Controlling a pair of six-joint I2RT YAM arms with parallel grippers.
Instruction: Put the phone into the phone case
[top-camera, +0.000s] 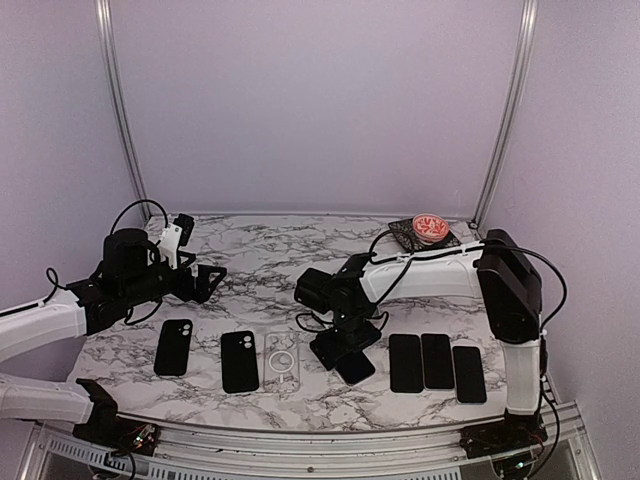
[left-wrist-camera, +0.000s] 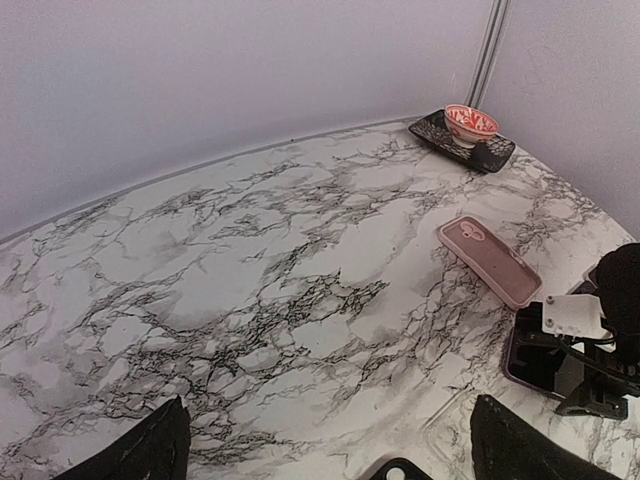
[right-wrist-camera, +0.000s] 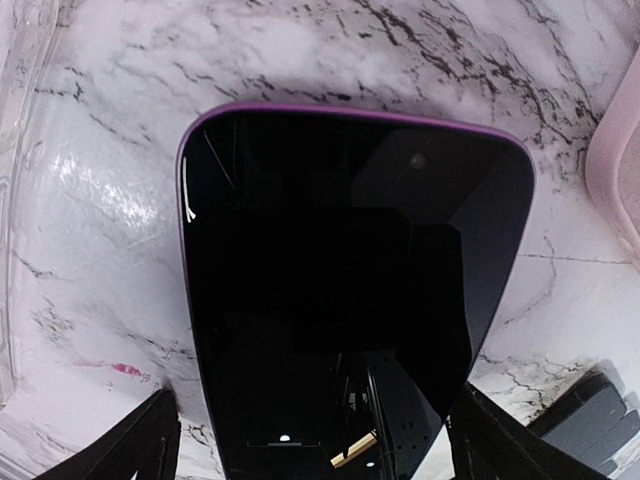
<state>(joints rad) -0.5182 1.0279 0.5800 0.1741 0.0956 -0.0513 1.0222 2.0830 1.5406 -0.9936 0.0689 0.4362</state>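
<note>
The right pincer (right-wrist-camera: 315, 435) hung low over the phone (right-wrist-camera: 350, 290), its fingers (right-wrist-camera: 130, 450) spread wide, one on each side of the phone's near end. Whether they touched its edges could not be told. The phone lay flat on the marble bench (top-camera: 260, 270), dark screen up and with a purple rim, near the middle of the front strip of the bench. It sat in no case.

A clear case (top-camera: 281, 360) lay flat just beside the phone, on the side toward the left arm. A pink case (left-wrist-camera: 488, 262) lay hollow side up near the phone, a little farther back on the bench.

The left pincer (top-camera: 208, 280) was held above the left part of the bench, well apart from the phone. Its fingers were spread wide, with nothing between them.

In front of it lay one dark slab (top-camera: 173, 347) and a second dark slab (top-camera: 240, 361), both with camera cut-outs at the far end; whether they were phones or cases could not be told. A row of three dark phones (top-camera: 437, 361) lay side by side on the right part of the bench. In the back right corner stood a dark tray (left-wrist-camera: 430, 130) carrying a red and white bowl (left-wrist-camera: 470, 122).
</note>
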